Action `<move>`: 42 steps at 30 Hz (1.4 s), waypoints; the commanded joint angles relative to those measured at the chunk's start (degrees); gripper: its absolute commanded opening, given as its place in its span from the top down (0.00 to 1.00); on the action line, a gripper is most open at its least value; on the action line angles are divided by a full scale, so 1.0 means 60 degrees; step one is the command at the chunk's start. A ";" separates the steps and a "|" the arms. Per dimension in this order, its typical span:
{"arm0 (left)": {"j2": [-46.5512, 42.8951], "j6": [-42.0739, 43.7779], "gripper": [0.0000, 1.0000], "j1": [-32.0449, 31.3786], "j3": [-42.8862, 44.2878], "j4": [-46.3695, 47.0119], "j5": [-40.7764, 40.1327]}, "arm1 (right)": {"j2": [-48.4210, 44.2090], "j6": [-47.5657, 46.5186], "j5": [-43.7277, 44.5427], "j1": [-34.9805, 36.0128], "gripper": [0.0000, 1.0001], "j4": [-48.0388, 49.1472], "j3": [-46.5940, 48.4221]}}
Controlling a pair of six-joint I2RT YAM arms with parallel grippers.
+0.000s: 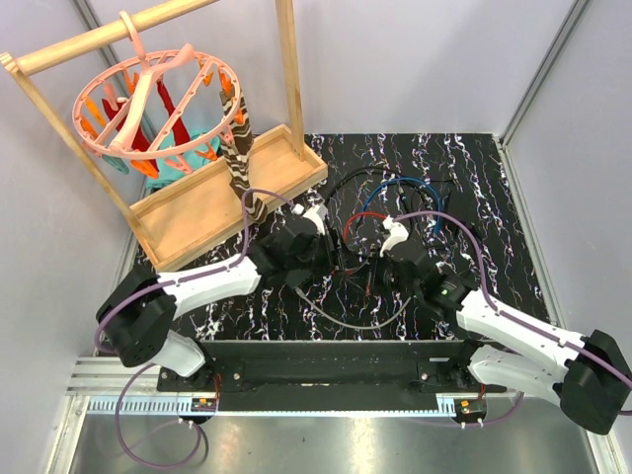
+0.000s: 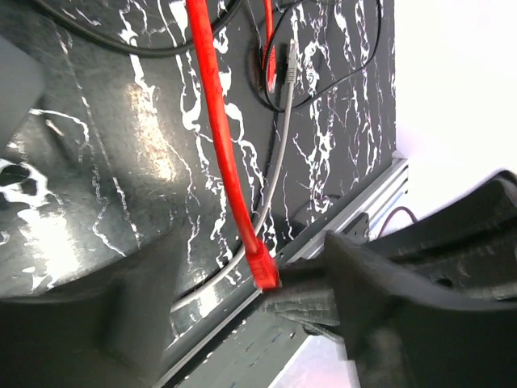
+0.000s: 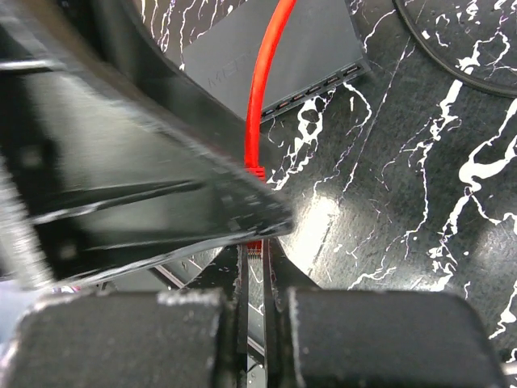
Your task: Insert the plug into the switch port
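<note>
Plug in hand: my right gripper [image 3: 254,263] is clamped shut on the plug [image 3: 254,247] at the end of the red cable [image 3: 262,73]. Only a sliver of red shows between its fingertips. Crossing close over it, my left gripper [image 2: 242,323] stands with jaws apart astride the same cable, just behind the plug; I see no pinch there. From the right gripper the cable runs straight ahead and arches over the switch [image 3: 242,56], a flat black box lying just ahead and slightly left on the marbled mat [image 3: 420,162]. The switch port [image 3: 311,90] sits in the row along the box's near long edge, facing back toward my fingers. That edge runs slantwise, climbing to the right. By my reading the plug's nose points back at me, away from the row, so it must turn round before it can enter. My left arm is nearer the row.
</note>
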 commanded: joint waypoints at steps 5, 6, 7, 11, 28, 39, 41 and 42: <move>0.0251 -0.0077 0.78 -0.0250 0.0378 0.0455 -0.0021 | -0.0449 0.0073 0.0543 0.0156 0.99 0.0465 -0.0078; 0.0179 0.0098 0.91 -0.0264 0.0393 0.0396 -0.0021 | -0.0493 0.0059 0.0528 0.0156 0.98 0.0407 -0.0093; 0.0149 0.0215 0.96 -0.0264 0.0422 0.0193 -0.0050 | -0.0522 0.0044 0.0543 0.0156 0.96 0.0363 -0.0093; -0.0056 0.0918 1.00 -0.0177 0.0553 -0.0321 0.0124 | -0.0989 -0.0174 0.0660 0.0141 0.80 -0.0134 -0.0020; -0.1242 0.4039 1.00 0.1244 0.1813 -0.3221 0.3040 | -0.1358 -0.3704 0.1509 0.0141 0.25 -0.3826 0.3186; -0.2721 0.6265 1.00 0.1596 0.2576 -0.4949 0.2030 | -0.1328 -0.3575 0.2769 0.0141 0.21 -0.4471 0.4345; -0.3057 0.6703 1.00 0.1610 0.2371 -0.5053 0.2015 | -0.1416 -0.3487 0.2784 0.0156 0.21 -0.4471 0.4272; -0.3204 0.6851 1.00 0.1582 0.2080 -0.5097 0.2000 | -0.1430 -0.3385 0.2784 0.0141 0.21 -0.4457 0.4243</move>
